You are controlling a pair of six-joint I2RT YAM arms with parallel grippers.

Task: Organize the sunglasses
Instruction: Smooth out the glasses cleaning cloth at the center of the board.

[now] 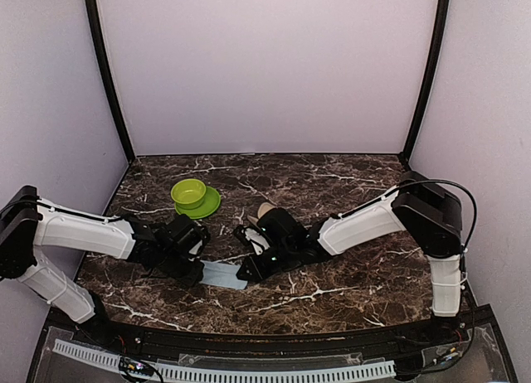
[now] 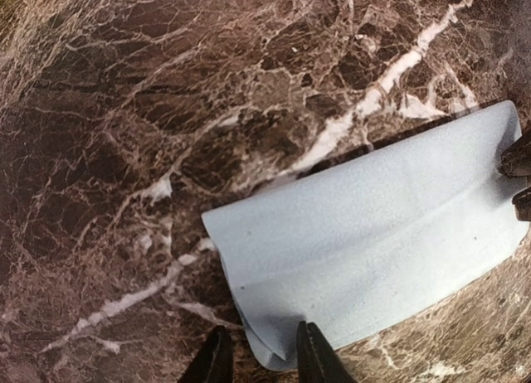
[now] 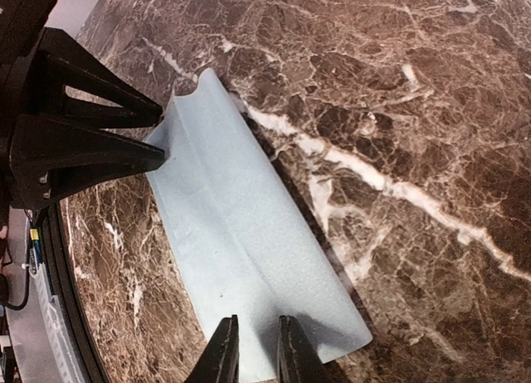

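No sunglasses show in any view. A light blue cloth point(image 1: 222, 275) lies folded on the marble table between my two grippers. My left gripper point(image 1: 197, 269) is at its left end. In the left wrist view the jaws point(image 2: 265, 358) stand apart with the cloth's point(image 2: 373, 234) folded corner between them. My right gripper point(image 1: 247, 269) is at its right end. In the right wrist view its jaws point(image 3: 255, 354) stand narrowly apart over the cloth point(image 3: 241, 225). The cloth arches a little along its length.
A green bowl point(image 1: 189, 192) stands on a green plate point(image 1: 211, 206) behind the left arm. A small tan thing point(image 1: 265, 209) shows partly behind the right wrist. The tent walls close the back and sides.
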